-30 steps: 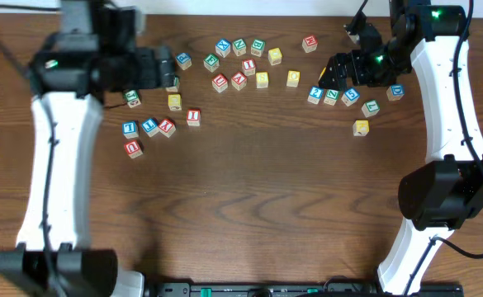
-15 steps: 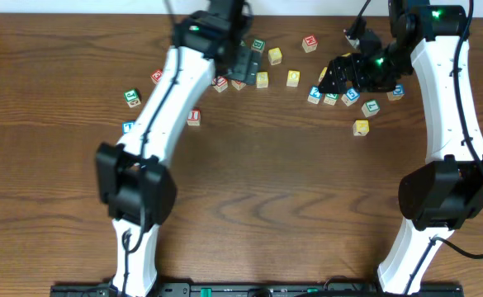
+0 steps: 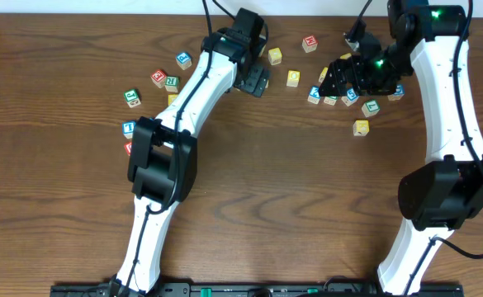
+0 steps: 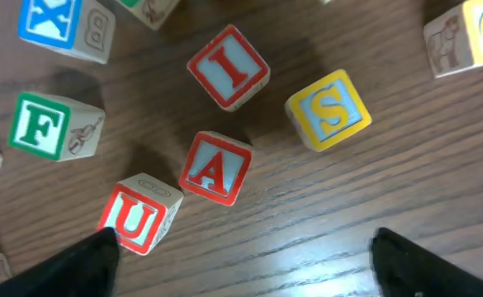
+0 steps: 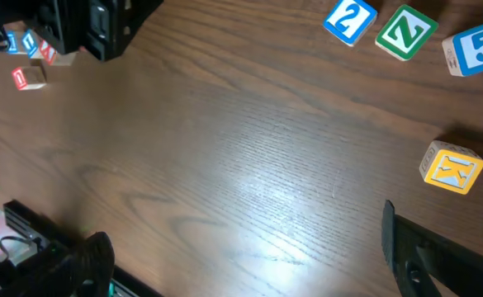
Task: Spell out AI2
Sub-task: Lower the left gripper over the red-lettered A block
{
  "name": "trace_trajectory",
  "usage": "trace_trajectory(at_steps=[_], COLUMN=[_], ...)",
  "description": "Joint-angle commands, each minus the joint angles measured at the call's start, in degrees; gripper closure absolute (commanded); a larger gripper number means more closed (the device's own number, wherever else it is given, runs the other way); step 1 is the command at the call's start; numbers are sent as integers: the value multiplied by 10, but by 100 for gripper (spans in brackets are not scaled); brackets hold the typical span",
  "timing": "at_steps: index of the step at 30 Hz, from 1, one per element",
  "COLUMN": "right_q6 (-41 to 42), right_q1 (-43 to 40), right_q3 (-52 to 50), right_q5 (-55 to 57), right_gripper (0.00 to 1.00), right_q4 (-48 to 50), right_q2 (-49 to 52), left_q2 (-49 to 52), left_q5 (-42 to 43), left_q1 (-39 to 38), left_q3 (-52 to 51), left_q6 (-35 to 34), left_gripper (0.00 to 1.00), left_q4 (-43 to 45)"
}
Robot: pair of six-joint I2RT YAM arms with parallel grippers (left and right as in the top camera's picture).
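Clearly the left gripper (image 4: 241, 266) has its fingers spread wide and holds nothing. The "A" block (image 4: 215, 168) lies just ahead of it, between the finger lines and nearer the left finger, and the "I" block (image 4: 229, 68) sits a little beyond that. The right gripper (image 5: 249, 262) is likewise spread and empty, with the "2" block (image 5: 350, 20) well ahead of it, toward its right finger.

I judge these wooden cubes light, stiff and not fragile, though the painted faces look smooth enough to slip. I would pinch each low across two opposite side faces. The A sits skewed to my jaws, so I would turn the wrist first, and the "U" block (image 4: 139, 216) just beside it crowds the left finger.

I count one A, one I and one 2. Around the left gripper I also see one yellow "S" block (image 4: 329, 110), one green "F" block (image 4: 47, 125) and one blue "X" block (image 4: 59, 25).
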Motion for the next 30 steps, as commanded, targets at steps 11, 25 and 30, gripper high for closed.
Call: trace_trajectory(at_steps=[11,25,30], right_q6=[9,9,9], right_q1=[30,47,48], right_q3=[10,10,10], right_q5=[17,66,66], right_gripper=[1,1,1], right_q4=[-3,-12,-11], right_q2=[-3,-3,-3], left_q2=[7,50,57], left_q5=[-5,-5,-5], left_q1=[-1,10,12], left_q3=[6,6,6], left_q6=[62,61,61], left_gripper=[23,40,40], left_q4=[-16,56,61])
